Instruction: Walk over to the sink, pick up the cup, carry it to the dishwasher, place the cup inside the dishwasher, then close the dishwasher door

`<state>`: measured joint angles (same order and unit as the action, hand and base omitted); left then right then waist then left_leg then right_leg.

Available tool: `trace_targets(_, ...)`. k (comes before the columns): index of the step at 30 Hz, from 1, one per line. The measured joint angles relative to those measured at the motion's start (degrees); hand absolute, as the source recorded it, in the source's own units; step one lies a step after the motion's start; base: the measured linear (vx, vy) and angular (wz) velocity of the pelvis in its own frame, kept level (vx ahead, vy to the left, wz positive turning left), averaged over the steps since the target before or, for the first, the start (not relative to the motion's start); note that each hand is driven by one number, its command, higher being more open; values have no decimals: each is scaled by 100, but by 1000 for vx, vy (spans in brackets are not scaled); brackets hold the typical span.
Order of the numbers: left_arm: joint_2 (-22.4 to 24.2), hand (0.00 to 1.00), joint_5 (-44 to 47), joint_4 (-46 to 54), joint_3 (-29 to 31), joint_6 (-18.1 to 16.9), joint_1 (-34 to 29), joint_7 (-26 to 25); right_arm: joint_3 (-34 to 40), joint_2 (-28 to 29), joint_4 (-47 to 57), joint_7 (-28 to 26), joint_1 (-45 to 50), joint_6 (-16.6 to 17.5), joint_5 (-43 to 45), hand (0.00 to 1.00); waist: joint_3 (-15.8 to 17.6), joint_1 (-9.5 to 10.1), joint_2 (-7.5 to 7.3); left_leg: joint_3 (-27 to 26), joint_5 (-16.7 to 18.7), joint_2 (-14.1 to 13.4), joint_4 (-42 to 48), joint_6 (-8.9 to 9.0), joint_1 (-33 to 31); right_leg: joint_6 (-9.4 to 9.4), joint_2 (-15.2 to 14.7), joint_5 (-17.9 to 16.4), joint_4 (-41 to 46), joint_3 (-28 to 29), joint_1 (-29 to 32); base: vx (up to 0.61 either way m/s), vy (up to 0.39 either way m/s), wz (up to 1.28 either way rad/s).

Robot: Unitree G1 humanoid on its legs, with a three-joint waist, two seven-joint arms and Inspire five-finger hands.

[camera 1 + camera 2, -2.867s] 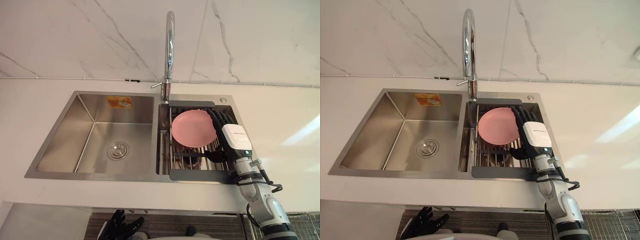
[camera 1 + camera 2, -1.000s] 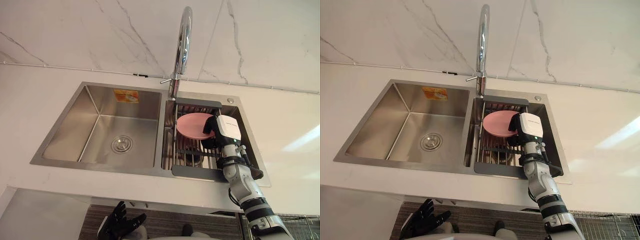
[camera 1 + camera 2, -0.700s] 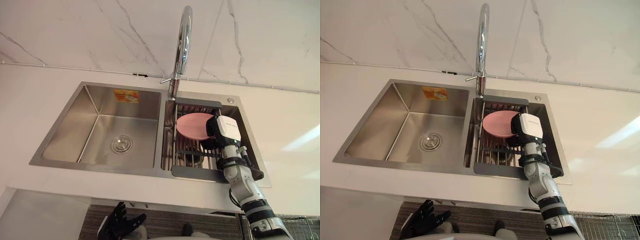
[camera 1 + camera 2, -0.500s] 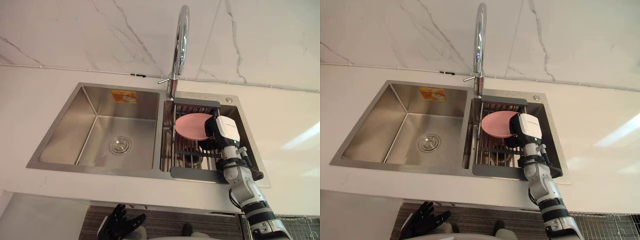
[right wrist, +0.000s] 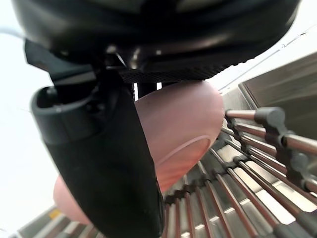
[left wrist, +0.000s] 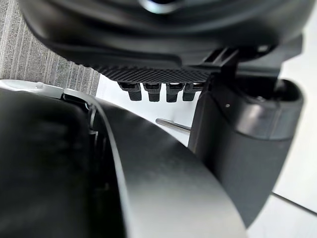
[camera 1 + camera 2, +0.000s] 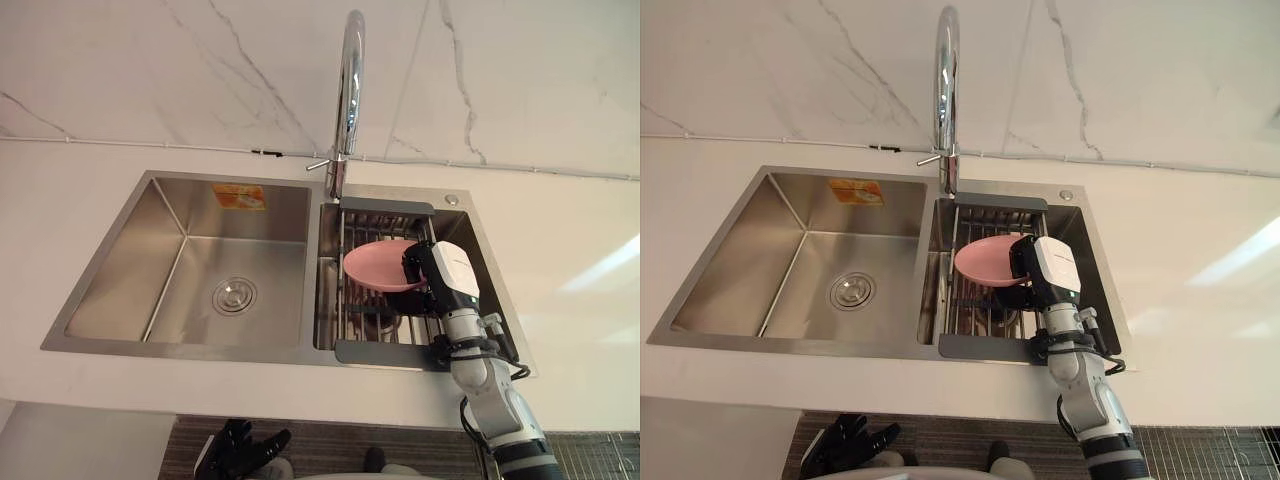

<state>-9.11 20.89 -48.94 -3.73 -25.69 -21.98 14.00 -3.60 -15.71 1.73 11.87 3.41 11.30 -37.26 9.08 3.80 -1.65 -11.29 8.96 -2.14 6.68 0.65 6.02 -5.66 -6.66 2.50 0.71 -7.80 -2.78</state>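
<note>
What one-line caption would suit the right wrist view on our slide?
Right hand clasps a pink dish over the wire drying rack.

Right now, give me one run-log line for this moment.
stage: pickup at sink | right hand: gripping pink plate at dish rack | left hand: open, idle, low

The right hand (image 7: 452, 283) is dark and carries a smooth white cover (image 7: 1053, 267), a rounded rectangle, on its back. The right arm (image 7: 497, 398) is built of rounded silver-grey segments, joined by dark rings near the wrist. The left hand (image 7: 238, 450) is black with a white cover and slim fingers. Seen close, a finely ribbed black patch (image 6: 158, 74) lies above blunt, square fingertips (image 6: 152, 92), and the right hand's thumb (image 5: 111, 163) is a broad, glossy black shell.
</note>
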Motion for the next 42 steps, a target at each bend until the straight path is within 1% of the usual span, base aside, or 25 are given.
trace_targets(3, 6, 100, 4, -95, 5, -73, -1, 2, 210, 12, 398, 84, 265, 212, 4, 0, -36, -39, 0, -37, -61, 12, -123, 1, 59, 2, 7, 2, -10, 68, 15, -32, -16, -8)
trace_targets(5, 15, 100, 40, -154, 9, -99, -17, 5, 454, 14, 650, 210, 431, 414, 4, 0, -86, -87, 6, -66, -101, 20, -205, 1, 74, 6, 12, 7, -11, 105, 59, -32, -17, -8)
trace_targets(9, 81, 100, 49, -280, 111, -127, -50, 14, 753, 12, 953, 400, 542, 686, 12, 0, -148, -170, 30, -197, -128, 23, -288, 4, 145, 9, 32, 34, -37, 204, 81, -9, -3, -13)
trace_targets(10, 82, 100, 53, -289, 112, -134, -53, 14, 794, 12, 1021, 419, 575, 727, 13, 0, -149, -170, 31, -214, -129, 22, -294, 4, 151, 10, 36, 46, -54, 227, 80, -28, -7, -17)
trace_targets(14, 108, 100, 97, -321, 124, -158, -77, 14, 959, 11, 1335, 630, 638, 1148, 9, 0, -156, -204, 38, -318, -128, 21, -306, 5, 170, 18, 57, 118, -127, 329, 83, -42, -13, -13)
trace_targets(19, 160, 100, 103, -324, 247, -158, -118, 24, 1079, 11, 1716, 815, 646, 1508, -1, 0, -159, -245, 35, -444, -126, 19, -308, 6, 193, 43, 70, 204, -211, 457, 87, -54, -16, -14)
trace_targets(20, 180, 100, 103, -325, 309, -158, -141, 25, 1144, 11, 1778, 870, 645, 1633, -11, 0, -159, -256, 34, -512, -125, 18, -311, 6, 218, 48, 79, 223, -220, 513, 90, -50, -15, -16)
trace_targets(22, 216, 100, 103, -328, 338, -158, -157, 25, 1219, 11, 1827, 908, 646, 1719, -15, 0, -159, -273, 34, -566, -123, 18, -315, 6, 235, 50, 88, 252, -246, 571, 94, -56, -18, -19)
trace_targets(25, 239, 100, 153, -353, 370, -161, -178, 21, 1290, 10, 1898, 954, 653, 1755, -15, 0, -159, -314, 35, -686, -120, 16, -318, 10, 259, 67, 110, 339, -330, 693, 104, -71, -33, -23)
trace_targets(31, 242, 100, 234, -421, 396, -165, -173, 3, 1455, -9, 1920, 952, 807, 1758, -11, 0, -177, -328, 35, -946, -118, 10, -307, 15, 271, 111, 158, 475, -430, 929, 190, -67, -41, -22)
trace_targets(35, 239, 100, 269, -476, 396, -165, -166, 3, 1455, -10, 1920, 952, 863, 1746, -13, 0, -186, -367, 34, -1004, -112, 18, -308, 24, 268, 149, 174, 510, -505, 996, 197, -63, -41, -12)
trace_targets(38, 231, 100, 280, -515, 396, -164, -170, 3, 1455, -30, 1921, 954, 864, 1692, -27, 0, -250, -382, 34, -1072, -73, 14, -269, 71, 246, 154, 196, 523, -503, 1078, 275, -51, -42, -13)
trace_targets(42, 269, 100, 322, -511, 460, -163, -219, 6, 1457, -150, 1921, 954, 855, 1610, -116, 0, -256, -381, 31, -1291, 17, 20, -73, 26, 170, 77, 231, 660, -470, 1357, 415, -49, -22, -30)
